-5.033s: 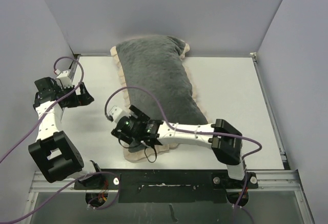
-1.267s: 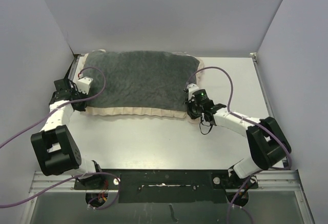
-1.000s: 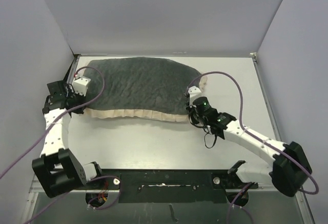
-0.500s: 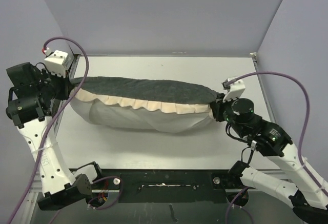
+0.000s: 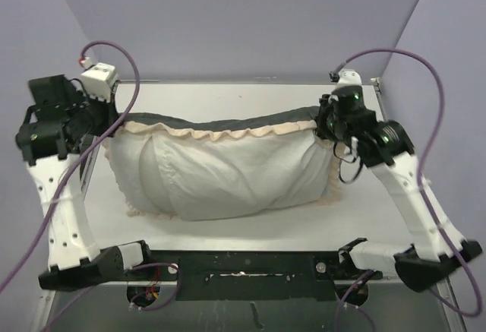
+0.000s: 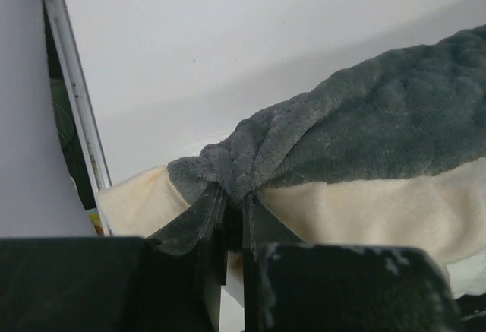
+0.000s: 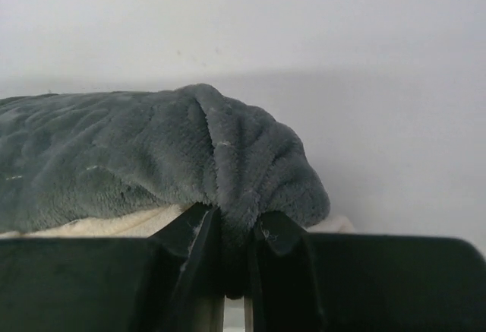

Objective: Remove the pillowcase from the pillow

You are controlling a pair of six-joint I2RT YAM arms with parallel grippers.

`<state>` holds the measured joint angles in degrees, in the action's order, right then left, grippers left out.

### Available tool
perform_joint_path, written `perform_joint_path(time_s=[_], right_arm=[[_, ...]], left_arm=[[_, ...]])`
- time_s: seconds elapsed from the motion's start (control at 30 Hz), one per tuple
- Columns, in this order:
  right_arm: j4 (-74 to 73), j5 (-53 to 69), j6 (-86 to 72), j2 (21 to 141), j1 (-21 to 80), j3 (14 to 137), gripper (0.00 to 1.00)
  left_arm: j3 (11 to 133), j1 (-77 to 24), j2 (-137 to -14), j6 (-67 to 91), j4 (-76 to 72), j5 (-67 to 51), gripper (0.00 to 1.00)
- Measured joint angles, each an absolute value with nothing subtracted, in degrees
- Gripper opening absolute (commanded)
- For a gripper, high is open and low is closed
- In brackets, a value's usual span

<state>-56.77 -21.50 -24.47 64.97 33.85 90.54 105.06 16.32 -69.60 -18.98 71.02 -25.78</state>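
Observation:
The pillowcase (image 5: 220,172) hangs stretched between both grippers above the table, its white face toward the top camera. A peach frill (image 5: 228,131) runs along its upper edge, and the dark grey plush shows behind that. The cover hangs thin and billowing; no pillow is inside it. My left gripper (image 5: 106,123) is shut on the left top corner, and grey plush (image 6: 364,127) bunches between its jaws (image 6: 231,195). My right gripper (image 5: 325,123) is shut on the right top corner, where a grey fold (image 7: 250,165) is pinched at the tips (image 7: 235,222).
The white table (image 5: 364,218) lies beneath, and the billowing lower edge of the cover rests on or near it. Grey walls close in the back and both sides. A metal rail (image 6: 72,104) runs along the table's left edge. Purple cables loop over both arms.
Both arms have risen with the corners held. The cover swung from lying flat, grey face up, to hanging with its white face forward and sagging lower.

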Motion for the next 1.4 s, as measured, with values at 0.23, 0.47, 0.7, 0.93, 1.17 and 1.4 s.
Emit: perform_joint_path(time_s=[0.23,0.47,0.7,0.93,1.17,1.4], right_arm=[[-48.34,-5.85,-26.72,87.94,14.26,86.41,0.35],[-47.40,-6.92,-24.49,100.92,12.69,102.30,0.73],[-48.10,-12.56,-20.86,104.66,13.02,109.93,0.88],[-45.56,-18.02,-15.79,104.25,17.87,108.20,0.95],[-44.23,-18.61,-11.14,108.01,29.61,109.14,0.98],[-44.82,-17.58,-8.29,115.09,30.24,113.65,0.99]], left_arm=[[92.58,2.26,-84.16,-17.85,54.85,-11.55,0.12],[109.58,-0.60,-98.13,-14.04,49.41,-3.14,0.63],[110.13,-0.73,-94.85,-12.71,48.53,-5.82,0.76],[87.20,-1.21,-83.72,-13.61,46.54,-8.99,0.75],[81.93,-1.37,-87.26,-9.76,45.65,-9.74,0.73],[82.35,-1.41,-89.78,-6.20,42.46,-9.19,0.65]])
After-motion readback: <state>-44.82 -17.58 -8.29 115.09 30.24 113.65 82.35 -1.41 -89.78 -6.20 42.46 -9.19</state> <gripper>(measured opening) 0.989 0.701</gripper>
